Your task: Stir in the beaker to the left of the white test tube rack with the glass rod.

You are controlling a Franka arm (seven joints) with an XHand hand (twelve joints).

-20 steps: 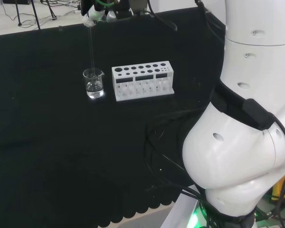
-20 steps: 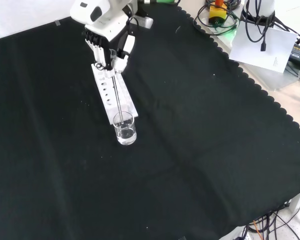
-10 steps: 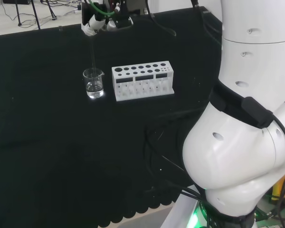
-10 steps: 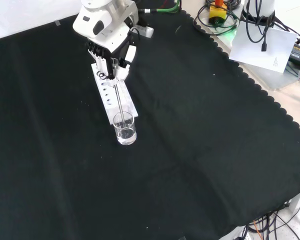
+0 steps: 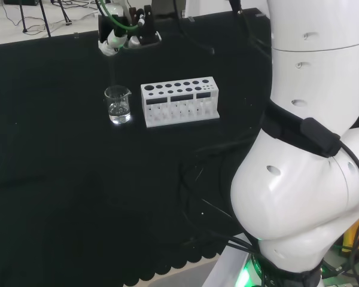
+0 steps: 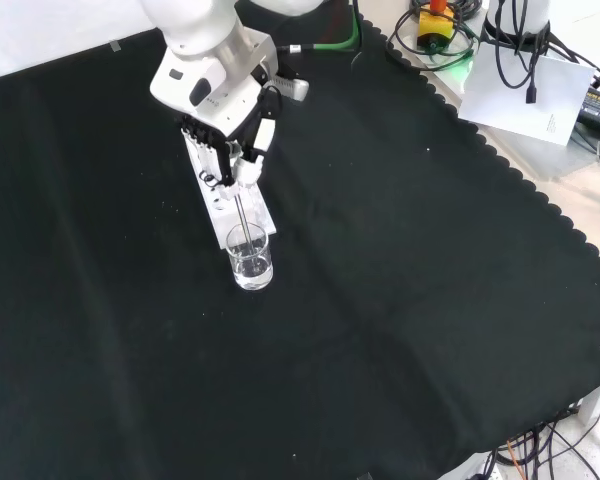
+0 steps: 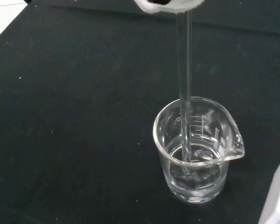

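The glass rod (image 7: 184, 88) stands nearly upright with its lower end down inside the beaker (image 7: 197, 149), dipped in the clear liquid near the bottom. The beaker sits on the black surface (image 6: 400, 300), just beside the end of the white test tube rack (image 5: 179, 102); in the head view it is to the left of the rack, and in the front view it is just in front of the rack's near end. Above the beaker, the hand (image 6: 225, 125) hangs with its fingers (image 6: 250, 150) curled and clamped on the rod's top end. So the rod is in the liquid, and this looks like the stirring step itself. Next, I'd judge, the hand needs small circles with the rod kept upright and inside the rim, so that it doesn't knock the glass wall or tip the beaker toward the rack.
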